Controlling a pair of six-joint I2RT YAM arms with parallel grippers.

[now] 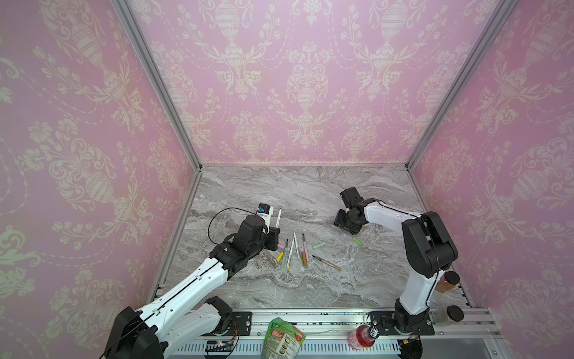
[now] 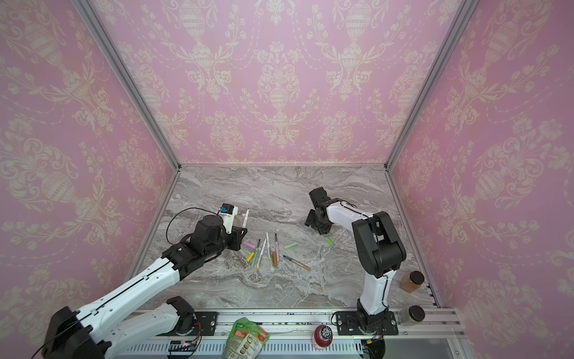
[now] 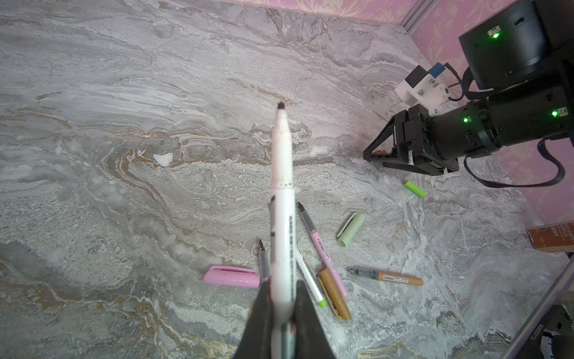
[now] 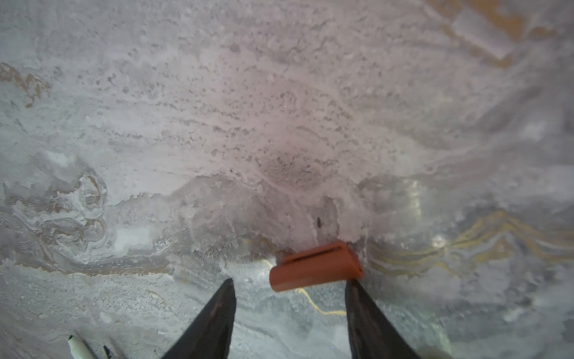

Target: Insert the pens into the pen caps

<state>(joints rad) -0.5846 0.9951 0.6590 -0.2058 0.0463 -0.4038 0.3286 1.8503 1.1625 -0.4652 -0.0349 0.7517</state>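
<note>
the left pincer [image 3: 282, 284] is clenched on a white pen [image 3: 282, 192]. it grips the rear part, so the barrel sticks straight out ahead of the fingertips, with the dark tip at the far end and clear of the desk [image 3: 124, 155]. on the marble right under that pincer lies the heap of loose things. a pink cap [image 3: 231, 276] lies to one side of the held barrel, next to a grey-nosed pen [image 3: 263, 261] that the barrel partly hides. on the other side are a lime-ended pen [image 3: 310, 279], a tan cap [image 3: 335, 293] and a pink pen [image 3: 323, 248], packed close, touching or crossing. in a top view a yellow cap [image 1: 280, 256] shows at the near edge of the same heap. a little further out from the pincer a tan pen [image 3: 385, 276] and a pale green cap [image 3: 351, 229] each lie alone. beyond them, toward the other arm, lies a lime green cap [image 3: 414, 189]. the right pincer [image 4: 289, 281] is down at the desk, well apart from the left one, with its jaws spread wide and gripping nothing. a brown cap [image 4: 313, 267] lies flat on the marble just ahead of its fingertips and crosswise to them. one end of the cap is right by one fingertip, and i cannot tell whether it touches.
</note>
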